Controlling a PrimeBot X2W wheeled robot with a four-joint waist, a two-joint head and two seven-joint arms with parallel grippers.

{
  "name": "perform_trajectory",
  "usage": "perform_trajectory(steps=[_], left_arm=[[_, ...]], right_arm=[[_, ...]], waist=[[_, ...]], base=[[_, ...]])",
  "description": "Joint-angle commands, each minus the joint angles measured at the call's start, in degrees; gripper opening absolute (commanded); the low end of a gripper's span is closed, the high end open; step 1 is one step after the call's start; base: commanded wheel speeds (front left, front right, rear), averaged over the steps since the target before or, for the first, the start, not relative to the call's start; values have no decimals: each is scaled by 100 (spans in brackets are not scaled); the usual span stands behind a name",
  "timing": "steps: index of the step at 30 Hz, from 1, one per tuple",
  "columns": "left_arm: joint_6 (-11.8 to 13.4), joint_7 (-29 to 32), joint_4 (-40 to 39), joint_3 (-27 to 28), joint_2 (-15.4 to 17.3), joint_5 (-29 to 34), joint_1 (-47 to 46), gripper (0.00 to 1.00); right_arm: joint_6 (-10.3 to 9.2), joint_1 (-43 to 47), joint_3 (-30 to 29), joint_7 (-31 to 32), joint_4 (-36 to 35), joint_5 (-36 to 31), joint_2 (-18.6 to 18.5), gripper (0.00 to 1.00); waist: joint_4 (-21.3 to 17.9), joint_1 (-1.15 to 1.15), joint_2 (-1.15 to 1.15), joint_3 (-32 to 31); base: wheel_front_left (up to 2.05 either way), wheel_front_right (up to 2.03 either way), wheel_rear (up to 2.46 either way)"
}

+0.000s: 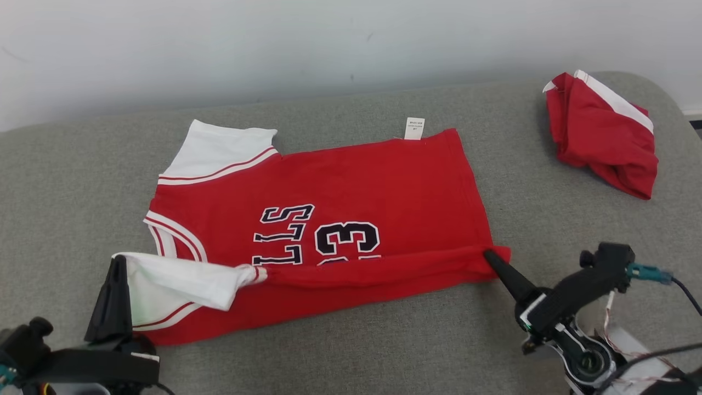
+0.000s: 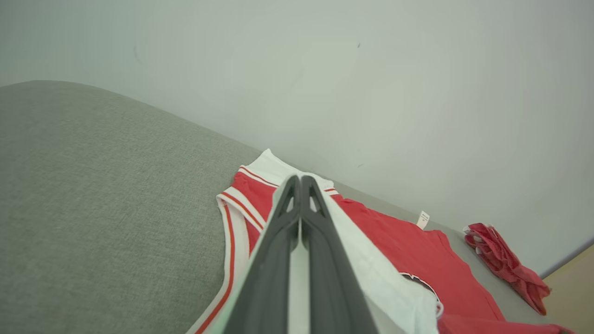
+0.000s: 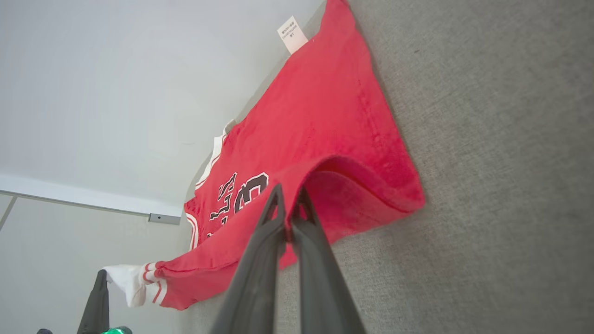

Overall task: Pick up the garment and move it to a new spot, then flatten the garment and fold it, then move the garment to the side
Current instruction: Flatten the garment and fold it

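Left gripper [image 1: 117,260]: clenched on jersey [image 1: 356,181] sleeve [image 1: 181,282], 8 o'clock
Right gripper [image 1: 489,255]: clenched on hem [image 1: 466,259], 4 o'clock

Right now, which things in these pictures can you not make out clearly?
- Head view: the print on the label of the jersey is too small to read.
- Head view: the lettering is partly covered by the jersey's folded-over edge.
- Head view: the second red garment is bunched, so its kind is unclear.

Right fingers [image 3: 257,264] tight on raised edge of the red garment [image 3: 315,106]; grey cushion [image 3: 487,139] beneath
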Motion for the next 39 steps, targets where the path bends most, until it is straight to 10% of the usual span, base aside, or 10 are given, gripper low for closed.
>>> perform_trajectory(steps=[1,26,30,37,38,39], left_arm=[[-44,4,105,10,68,-30,-100,0],[-184,-190,2348,-373,473,-284,-1542,0],[-189,-246,2561,-473,523,-338,-1674,0],[-190,-339,2820,-667,563,-470,-1827,0],[-191,-349,2851,-688,575,-494,-1846,18],[-191,-359,2879,-697,587,-505,-1862,84]], right_arm=[[3,-110,19,45,52,-69,48,0],[3,-1615,81,411,2045,-194,1145,0],[3,-1659,75,286,2106,-245,1186,100],[3,-1710,63,-14,2015,-384,1115,100],[3,-1694,74,-74,1990,-424,1092,100],[3,-1670,81,-118,1961,-443,1077,100]], waist=[[-28,-1,-1,36],[-219,-1,-1,385],[-254,-1,-1,442],[-279,-1,-1,483],[-283,-1,-1,483],[-289,-1,-1,480]], base=[[0,0,0],[0,0,0],[0,0,0],[0,0,0],[0,0,0],[0,0,0]])
